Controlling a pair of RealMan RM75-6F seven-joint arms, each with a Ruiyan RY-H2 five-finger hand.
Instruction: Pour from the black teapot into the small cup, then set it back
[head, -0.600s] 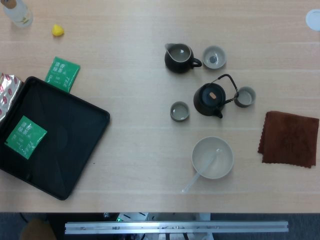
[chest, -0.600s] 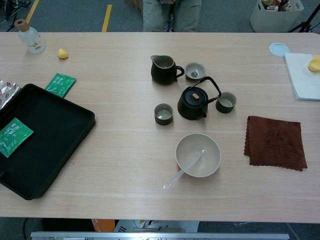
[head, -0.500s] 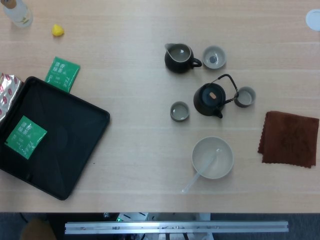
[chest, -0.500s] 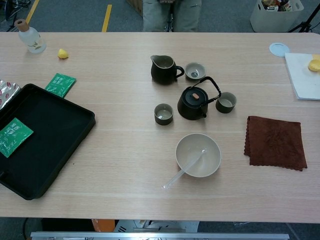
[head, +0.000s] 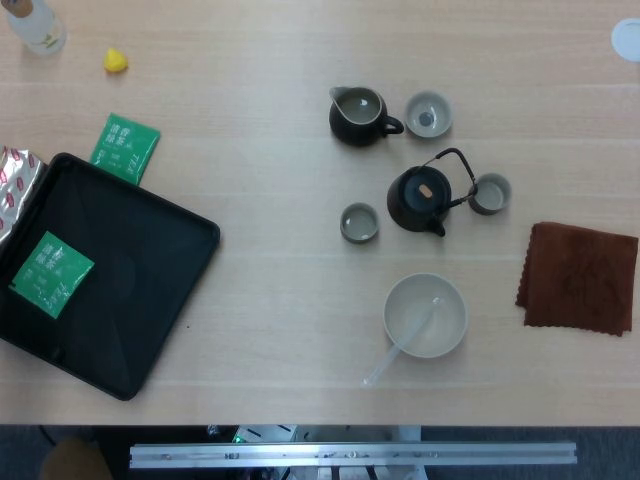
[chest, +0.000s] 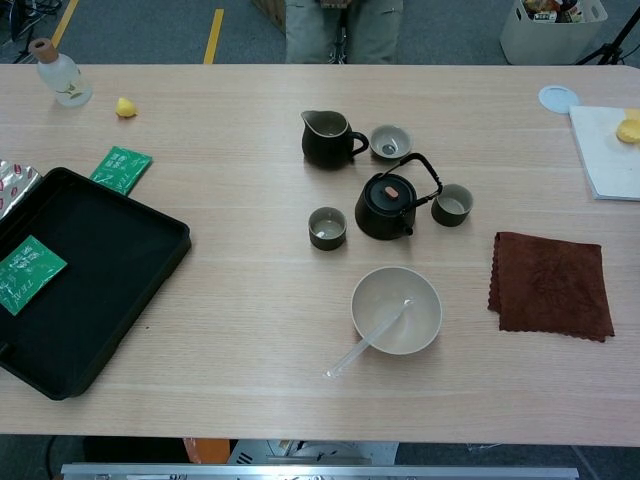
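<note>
Head view: cam high, looking nearly straight down on worktop (head: 260, 300); near edge and a metal rail (head: 350, 455) at bottom of frame. Mid distance.

Chest view: cam lower, at near edge, angled fwd and down across worktop (chest: 240, 330); far edge and floor beyond visible at top. Wider reach, incl. white board (chest: 605, 150) at right.

Shared: black teapot (head: 419, 200) (chest: 386, 207), small cups, bowl (head: 425, 315) (chest: 396, 309), brown cloth (head: 579, 277) (chest: 550, 284), black tray (head: 110, 270) (chest: 90, 270).
</note>
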